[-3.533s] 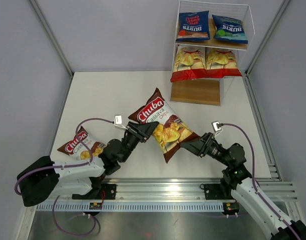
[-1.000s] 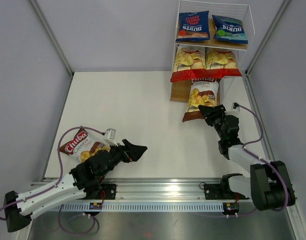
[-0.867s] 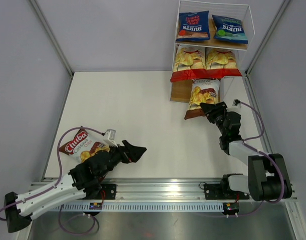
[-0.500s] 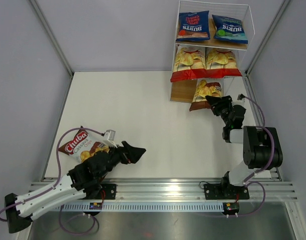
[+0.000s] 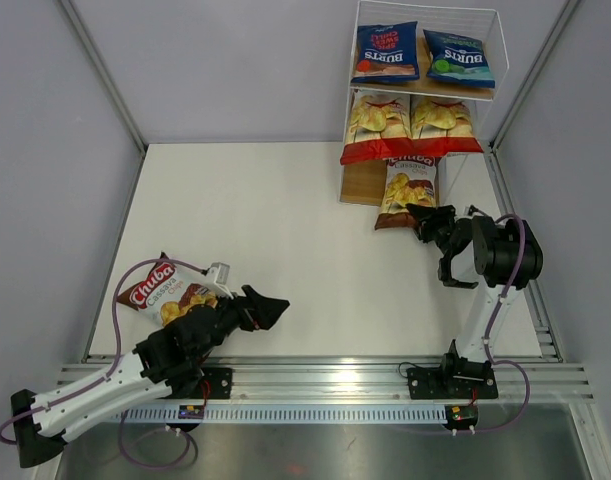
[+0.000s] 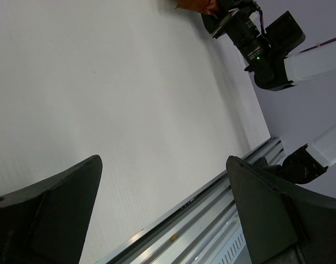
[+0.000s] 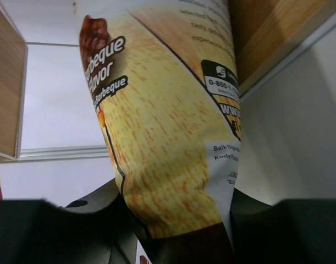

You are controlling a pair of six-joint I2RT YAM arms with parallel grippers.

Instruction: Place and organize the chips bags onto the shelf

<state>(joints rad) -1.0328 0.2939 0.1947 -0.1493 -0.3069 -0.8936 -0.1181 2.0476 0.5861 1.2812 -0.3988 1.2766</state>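
Note:
The white wire shelf (image 5: 470,95) holds two blue Burts bags (image 5: 385,52) on its top tier and two red-and-white bags (image 5: 377,128) on the middle tier. A brown Chuba bag (image 5: 407,188) stands tilted at the bottom tier, its lower end pinched by my right gripper (image 5: 423,216). In the right wrist view the bag's yellow back (image 7: 162,132) fills the space between the fingers of the right gripper (image 7: 176,220). Another brown Chuba bag (image 5: 163,295) lies at the table's left, just behind my left arm. My left gripper (image 5: 275,305) stands open over bare table, and the left wrist view shows this gripper (image 6: 163,162) holding nothing.
The bottom wooden tier (image 5: 357,183) shows to the left of the held bag. A metal rail (image 5: 325,372) runs along the near table edge. Grey walls close in the table on both sides. The right arm (image 6: 261,44) appears far off in the left wrist view.
The right arm has folded upright and carried the brown bag from over mid-table to the bottom tier. The left arm has moved lower and opened its gripper.

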